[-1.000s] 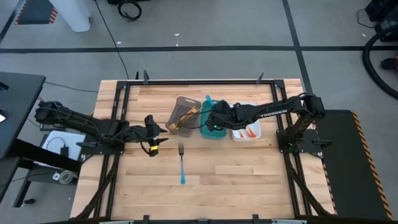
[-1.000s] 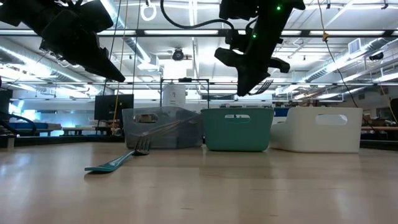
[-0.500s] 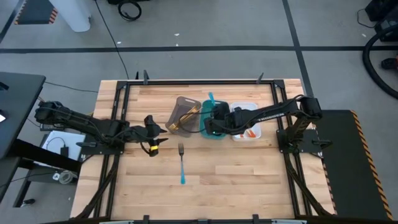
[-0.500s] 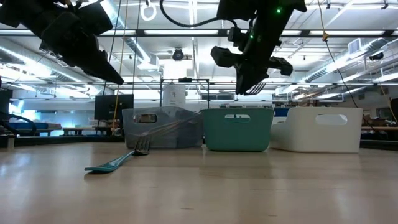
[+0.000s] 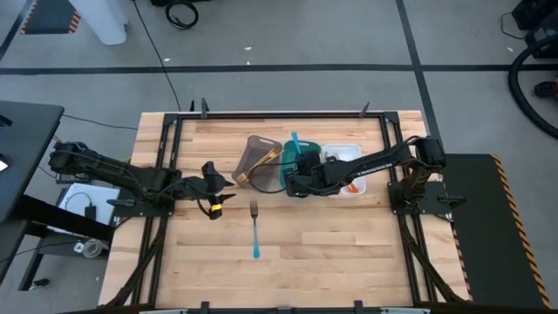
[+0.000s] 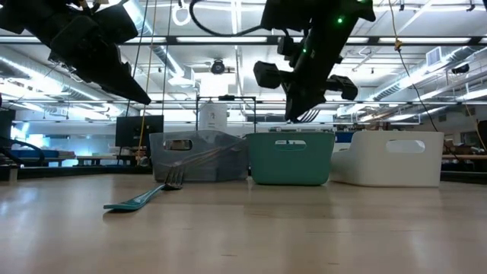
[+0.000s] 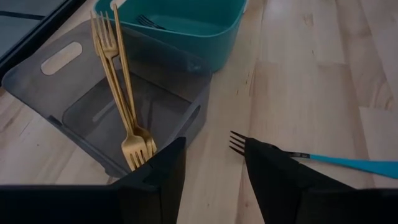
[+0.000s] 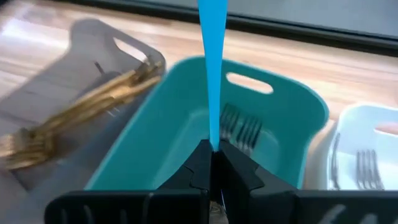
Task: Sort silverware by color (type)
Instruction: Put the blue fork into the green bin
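My right gripper (image 5: 301, 170) hangs over the teal tray (image 6: 293, 157), shut on a blue-handled fork (image 8: 211, 62). The fork's blue handle (image 5: 295, 138) sticks out toward the table's far edge. Another blue-handled fork (image 5: 255, 231) lies flat on the table nearer the front, also visible in the left wrist view (image 7: 298, 155). My left gripper (image 7: 214, 180) hovers open above the table, left of that fork, and holds nothing. Gold forks (image 7: 121, 93) lean in the grey tray (image 5: 257, 161). A dark fork (image 8: 239, 130) lies inside the teal tray. My right gripper pinches the fork between its two fingers at the lower end of the blue handle (image 8: 212, 140). The fingers slant down from the table's right side. The handle runs on past the fingers, and the tines (image 6: 308, 114) hang below the gripper, clear above the teal tray.
The three trays stand side by side at the table's middle back: grey, teal, then a white tray (image 6: 388, 157) holding orange-handled forks (image 5: 353, 185). Bare wooden table lies in front of the trays and around the lying fork.
My right gripper has sunk a little toward the teal tray, shifted slightly toward the table's left, and rolled about its own axis. The held fork has turned with it, and its tines are now lower.
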`<action>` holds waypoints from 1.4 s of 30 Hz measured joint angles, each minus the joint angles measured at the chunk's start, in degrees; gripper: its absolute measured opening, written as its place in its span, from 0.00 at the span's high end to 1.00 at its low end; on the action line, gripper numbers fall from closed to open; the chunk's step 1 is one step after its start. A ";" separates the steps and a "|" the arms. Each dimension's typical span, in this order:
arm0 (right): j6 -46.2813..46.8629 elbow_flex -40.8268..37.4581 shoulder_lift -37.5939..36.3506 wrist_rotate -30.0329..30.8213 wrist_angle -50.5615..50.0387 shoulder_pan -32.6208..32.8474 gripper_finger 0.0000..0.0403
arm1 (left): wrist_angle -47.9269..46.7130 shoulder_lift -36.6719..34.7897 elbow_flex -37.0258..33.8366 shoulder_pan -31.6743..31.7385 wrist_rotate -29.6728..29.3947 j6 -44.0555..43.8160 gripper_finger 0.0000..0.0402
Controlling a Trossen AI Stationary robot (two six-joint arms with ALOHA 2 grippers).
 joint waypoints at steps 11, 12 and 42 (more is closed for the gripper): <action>0.08 0.02 3.01 -0.12 1.98 0.02 0.94 | 0.03 0.00 -0.04 -0.01 0.00 0.00 0.57; 0.04 0.02 3.37 0.22 2.25 0.02 0.94 | 0.05 0.00 -0.04 -0.01 0.00 0.00 0.57; -0.95 -8.90 3.63 5.54 15.83 2.51 0.94 | 0.01 0.00 -0.07 -0.01 0.00 0.04 0.57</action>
